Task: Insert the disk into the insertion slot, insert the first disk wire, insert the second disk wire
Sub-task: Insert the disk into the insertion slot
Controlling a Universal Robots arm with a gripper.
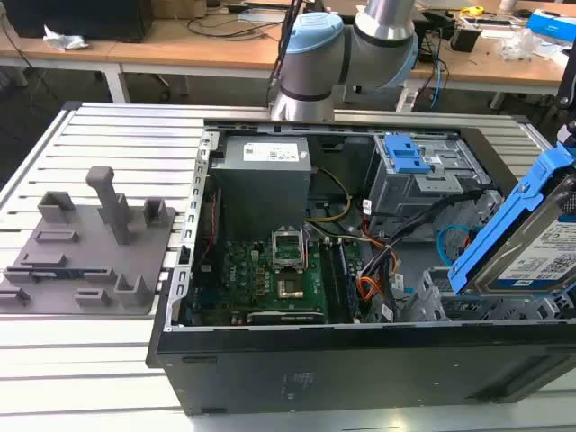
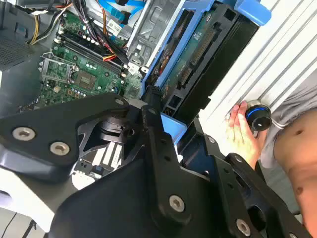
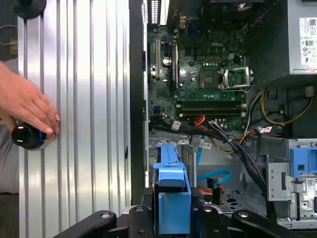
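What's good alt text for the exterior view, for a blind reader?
A blue-framed disk hangs tilted at the exterior view's right, over an open computer case with its motherboard exposed. The case lies on a slatted metal table, a grey fixture plate to the exterior view's left, a robot arm behind.
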